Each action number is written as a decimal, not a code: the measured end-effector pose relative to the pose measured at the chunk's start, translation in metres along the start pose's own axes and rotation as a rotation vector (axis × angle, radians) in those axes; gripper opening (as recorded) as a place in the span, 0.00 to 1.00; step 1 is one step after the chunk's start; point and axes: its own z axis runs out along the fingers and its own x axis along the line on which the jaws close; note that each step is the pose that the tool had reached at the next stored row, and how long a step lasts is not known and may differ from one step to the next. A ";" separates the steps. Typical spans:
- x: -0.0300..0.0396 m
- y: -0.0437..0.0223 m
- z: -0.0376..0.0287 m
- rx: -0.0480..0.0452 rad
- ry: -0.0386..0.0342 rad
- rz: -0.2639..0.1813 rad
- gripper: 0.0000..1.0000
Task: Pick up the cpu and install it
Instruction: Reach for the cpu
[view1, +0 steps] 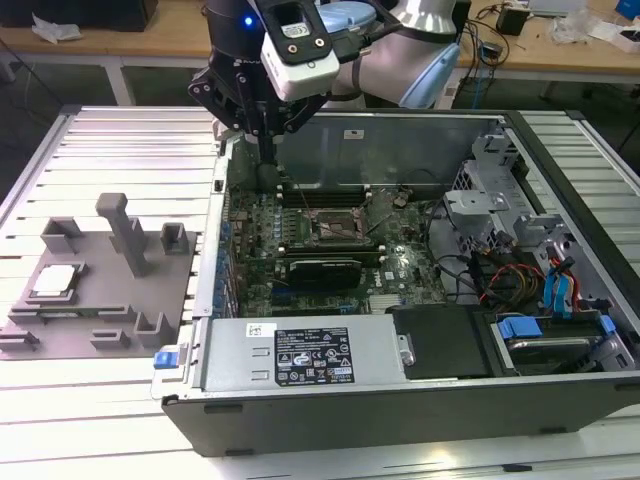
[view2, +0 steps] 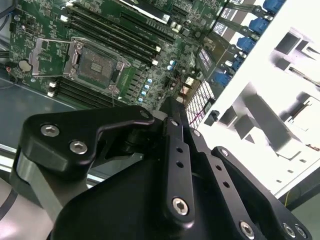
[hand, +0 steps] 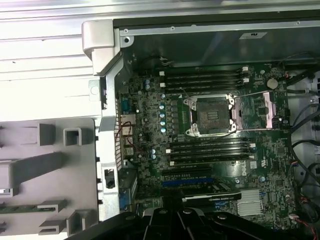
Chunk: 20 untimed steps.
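the main risk lies in the gap between where the jaws hang and where the cpu (view1: 55, 280) lies. on the exterior view's clock face the cpu sits flat in a shallow recess of the grey tray (view1: 110, 335), toward 8 o'clock from the jaws and well apart from them, with the side wall of the computer case (view1: 215, 265) standing between. the jaws look closed to a single point and hold nothing. if they came down on the chip without spreading first, they would press on its silver top rather than take its edges. the chip is thin and its rim is low, so a shallow or off-centre grip could let it tilt or slip out. the upright blocks (view1: 125, 230) on the tray stand at about 2 o'clock from the cpu, near enough to catch a linkage. a low carry could clip the case wall. the socket (view1: 335, 228) is open and empty in both wrist views (hand: 210, 116), its metal frame (hand: 270, 107) swung aside. a skewed or wrongly turned chip set there could damage the contacts, i judge.

the arm (view1: 420, 40) reaches in from 1 o'clock of the exterior view, wrist turned so the jaws point straight down. their tips hang above the board near the case's far corner, at about 10 o'clock from the socket, touching nothing that i can see. the tray rests on the slatted surface (view1: 100, 420).
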 end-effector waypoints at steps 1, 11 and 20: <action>0.0015 -0.0001 0.0000 0.0000 0.0000 0.000 0.11; 0.0122 -0.0009 -0.0003 0.0000 0.0000 0.000 0.11; 0.0237 -0.0018 -0.0007 0.0000 0.0000 0.000 0.11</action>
